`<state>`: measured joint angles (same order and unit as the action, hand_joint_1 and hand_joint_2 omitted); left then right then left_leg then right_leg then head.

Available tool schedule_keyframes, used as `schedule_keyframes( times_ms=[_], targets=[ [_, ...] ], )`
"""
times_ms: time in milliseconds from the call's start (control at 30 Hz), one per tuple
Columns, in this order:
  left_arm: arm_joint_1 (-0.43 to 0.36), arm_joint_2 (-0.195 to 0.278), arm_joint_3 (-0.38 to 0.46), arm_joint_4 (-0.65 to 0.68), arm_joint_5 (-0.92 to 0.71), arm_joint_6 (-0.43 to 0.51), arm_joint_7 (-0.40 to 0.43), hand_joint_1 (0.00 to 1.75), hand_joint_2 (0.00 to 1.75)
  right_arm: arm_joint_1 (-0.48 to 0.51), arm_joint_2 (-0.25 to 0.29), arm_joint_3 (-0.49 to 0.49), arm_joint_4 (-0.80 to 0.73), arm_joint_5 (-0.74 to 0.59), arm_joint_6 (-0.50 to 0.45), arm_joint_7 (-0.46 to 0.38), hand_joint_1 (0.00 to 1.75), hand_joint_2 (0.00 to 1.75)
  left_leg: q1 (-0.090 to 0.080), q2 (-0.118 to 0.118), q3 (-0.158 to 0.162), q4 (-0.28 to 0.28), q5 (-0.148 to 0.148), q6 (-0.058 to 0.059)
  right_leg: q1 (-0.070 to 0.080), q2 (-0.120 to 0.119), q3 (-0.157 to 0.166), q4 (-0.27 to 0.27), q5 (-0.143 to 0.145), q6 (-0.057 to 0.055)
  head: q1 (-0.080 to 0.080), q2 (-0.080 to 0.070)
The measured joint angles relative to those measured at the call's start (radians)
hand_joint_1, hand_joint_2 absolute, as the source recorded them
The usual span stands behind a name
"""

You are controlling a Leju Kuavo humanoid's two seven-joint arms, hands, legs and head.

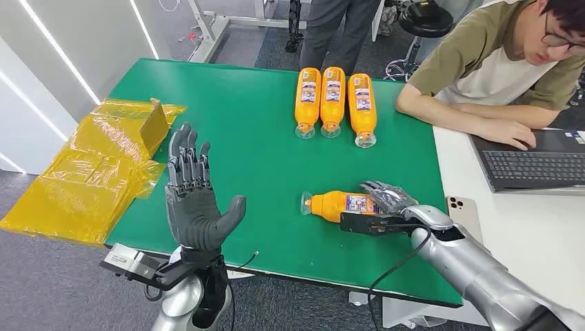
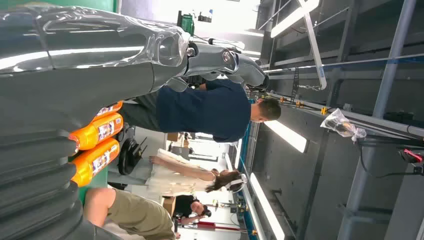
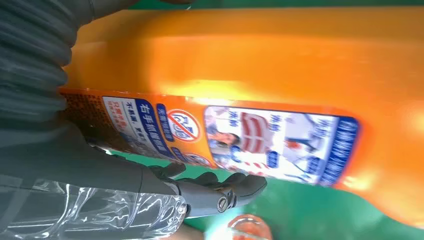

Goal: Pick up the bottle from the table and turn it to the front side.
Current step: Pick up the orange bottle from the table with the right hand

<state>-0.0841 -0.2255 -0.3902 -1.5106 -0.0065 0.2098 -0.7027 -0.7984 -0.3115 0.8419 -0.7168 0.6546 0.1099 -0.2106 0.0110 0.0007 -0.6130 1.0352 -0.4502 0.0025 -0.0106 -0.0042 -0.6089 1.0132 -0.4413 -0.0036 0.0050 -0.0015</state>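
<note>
Right robot hand (image 1: pixel 386 207): dark segmented fingers draped over the base end of the orange bottle (image 1: pixel 339 204), thumb along the near side. The bottle lies on its side on the green desk (image 1: pixel 262 158), clear cap end pointing away from the right robot hand toward the left one. In the right wrist view the smooth glossy orange plastic (image 3: pixel 280 65) sits right against the ribbed grey cover, and its printed label, blue and white panels with a red prohibition circle, faces the camera. A fingertip (image 3: pixel 245 184) lies along the label's edge. The hand is at the bottle, though whether it has a firm grip is hard to judge from here.

Left robot hand (image 1: pixel 196 196): raised upright, palm flat, fingers straight and apart, holding nothing, well apart from the bottle.

Beyond the right robot hand, three more orange bottles (image 1: pixel 332 100) lie side by side, caps toward the robot. Outboard of the left robot hand, crinkled yellow plastic sheeting (image 1: pixel 96 169) hangs over the desk edge. A person's forearm (image 1: pixel 476 117) rests on the adjoining white desk beside a laptop (image 1: pixel 531 162).
</note>
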Motion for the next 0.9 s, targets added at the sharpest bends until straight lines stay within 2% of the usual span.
schedule_keyframes(
  times_ms=[233, 267, 367, 400, 700, 800, 900],
  targets=[
    [0.000, 0.000, 0.000, 0.000, 0.000, 0.000, 0.000, 0.00, 1.75, -0.003, -0.005, 0.012, 0.006, 0.017, -0.017, 0.024, 0.00, 1.75, 0.000, 0.000, 0.000, 0.000, 0.000, 0.000, 0.000, 0.000, 0.000, 0.000, 0.000, 0.000, 0.000, 0.000],
    [0.000, 0.000, 0.000, 0.000, 0.000, 0.000, 0.000, 0.00, 1.75, -0.004, -0.006, 0.013, 0.007, 0.018, -0.017, 0.026, 0.07, 1.75, 0.000, 0.000, 0.000, 0.000, 0.000, 0.000, 0.000, 0.000, 0.000, 0.000, 0.000, 0.000, 0.000, 0.000],
    [0.000, 0.000, 0.000, 0.000, 0.000, 0.000, 0.000, 0.00, 1.75, -0.006, -0.007, 0.017, 0.010, 0.027, -0.017, 0.031, 1.37, 1.75, 0.000, 0.000, 0.000, 0.000, 0.000, 0.000, 0.000, 0.000, 0.000, 0.000, 0.000, 0.000, 0.000, 0.000],
    [0.000, 0.000, 0.000, 0.000, 0.000, 0.000, 0.000, 0.00, 1.75, -0.006, -0.007, 0.018, 0.012, 0.030, -0.016, 0.031, 1.74, 1.75, 0.000, 0.000, 0.000, 0.000, 0.000, 0.000, 0.000, 0.000, 0.000, 0.000, 0.000, 0.000, 0.000, 0.000],
    [0.000, 0.000, 0.000, 0.000, 0.000, 0.005, 0.000, 0.00, 1.75, -0.005, -0.007, 0.027, 0.024, 0.016, -0.051, 0.003, 1.75, 1.75, 0.000, 0.000, 0.000, 0.000, 0.000, 0.000, 0.000, 0.000, 0.000, 0.000, 0.000, 0.000, 0.000, 0.000],
    [0.000, 0.000, 0.000, 0.000, -0.001, 0.010, 0.000, 0.00, 1.75, 0.008, 0.000, 0.023, 0.025, -0.010, -0.107, -0.010, 1.75, 1.75, 0.000, 0.000, 0.000, 0.000, 0.000, 0.000, 0.000, 0.000, 0.000, 0.000, 0.000, 0.000, 0.000, 0.000],
    [0.001, 0.000, 0.000, 0.000, -0.004, 0.018, 0.000, 0.00, 1.75, 0.043, 0.016, 0.000, 0.017, -0.040, -0.213, -0.020, 1.75, 1.75, 0.000, 0.000, 0.000, 0.000, 0.000, 0.000, 0.000, 0.000, 0.000, 0.000, 0.000, 0.000, 0.000, 0.000]
  ],
)
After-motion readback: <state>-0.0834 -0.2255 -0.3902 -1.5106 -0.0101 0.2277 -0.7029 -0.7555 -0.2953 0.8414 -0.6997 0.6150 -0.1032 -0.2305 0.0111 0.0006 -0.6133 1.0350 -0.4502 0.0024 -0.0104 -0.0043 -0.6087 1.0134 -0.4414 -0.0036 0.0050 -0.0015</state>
